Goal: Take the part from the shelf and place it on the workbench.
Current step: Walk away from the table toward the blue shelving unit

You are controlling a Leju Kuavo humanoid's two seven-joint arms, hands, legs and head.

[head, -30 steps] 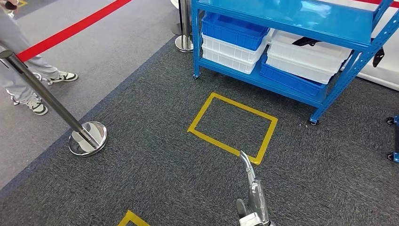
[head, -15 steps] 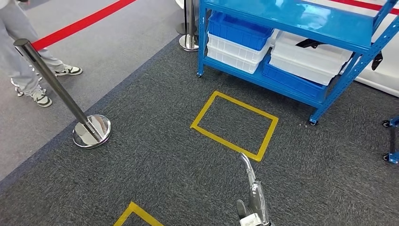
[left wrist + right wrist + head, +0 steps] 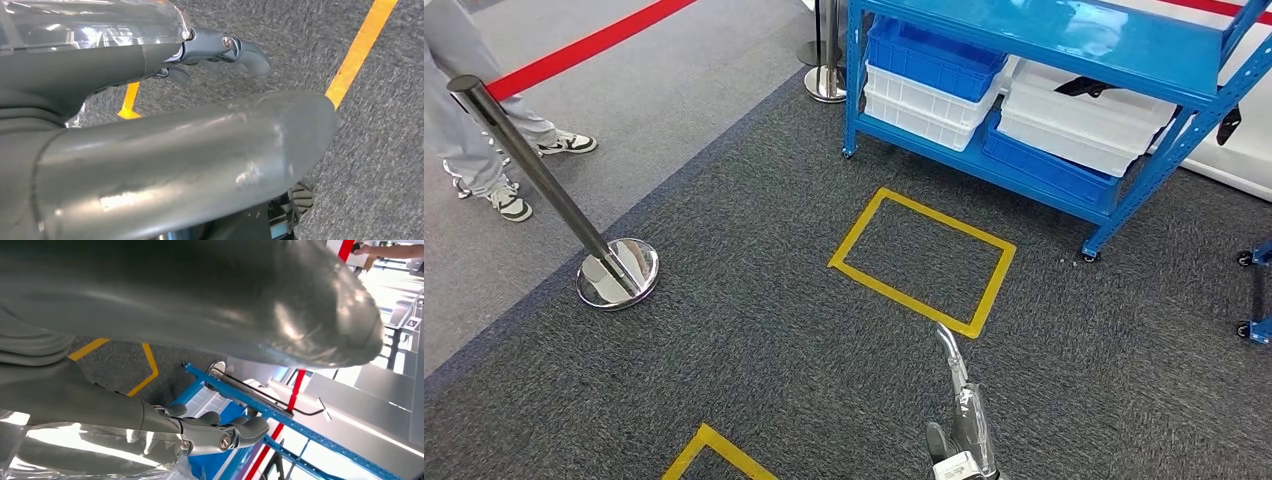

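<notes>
You're facing blue shelf (image 3: pixel 1064 40) ahead, slightly right; right hand (image 3: pixel 959 420) nearer, grasp state unclear; left hand (image 3: pixel 220 50) carrying nothing.

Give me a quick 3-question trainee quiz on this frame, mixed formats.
1. True or false: the yellow tape rectangle on the carpet lies in front of the blue shelf.
2. Multiple choice: the lower shelf level holds A) cardboard boxes, B) blue and white bins, C) nothing.
3. Fill in: the stanchion with its round chrome base stands near a person's ___.

Key: 1 true; 2 B; 3 shoes.
</notes>
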